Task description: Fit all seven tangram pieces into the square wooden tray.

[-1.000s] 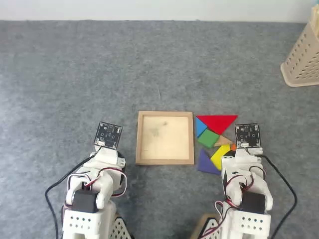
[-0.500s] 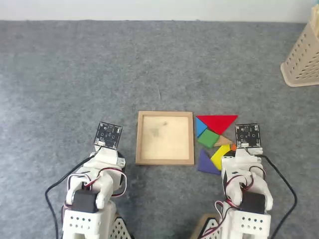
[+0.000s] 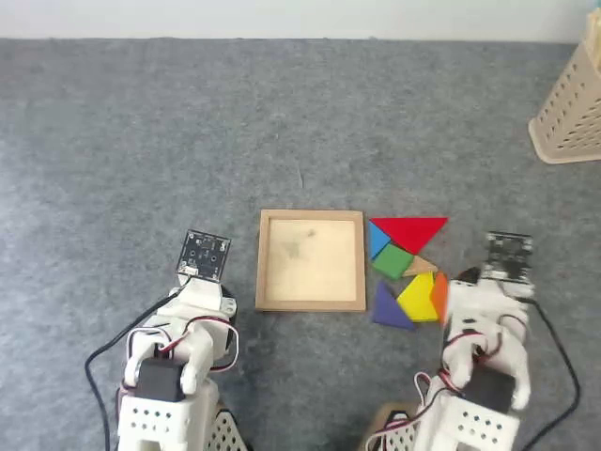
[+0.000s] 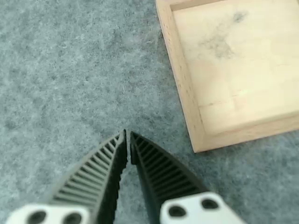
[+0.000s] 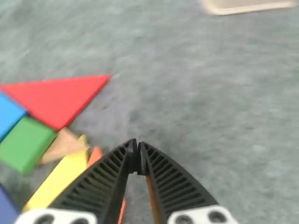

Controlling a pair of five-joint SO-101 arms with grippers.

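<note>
The square wooden tray [image 3: 263, 260] lies mid-table with a bare floor. Just right of it sits a cluster of pieces: red triangle [image 3: 408, 230], blue [image 3: 377, 241], green square [image 3: 392, 261], tan [image 3: 420, 266], yellow [image 3: 416, 296], orange [image 3: 439, 294] and purple triangle [image 3: 388, 307]. My left gripper [image 4: 127, 136] is shut over the carpet beside the tray's rim [image 4: 180, 84]. My right gripper [image 5: 137, 143] is shut over the carpet beside the orange piece [image 5: 96, 156], with the red triangle [image 5: 56, 98] farther ahead. It holds nothing.
A cream slotted basket [image 3: 571, 103] stands at the far right edge. Grey carpet covers the table. The left arm [image 3: 188, 324] and the right arm [image 3: 484, 324] stand near the front edge, with cables trailing beside each.
The right arm has swung to the right, away from the cluster, uncovering the yellow and orange pieces. The left arm has stayed still.
</note>
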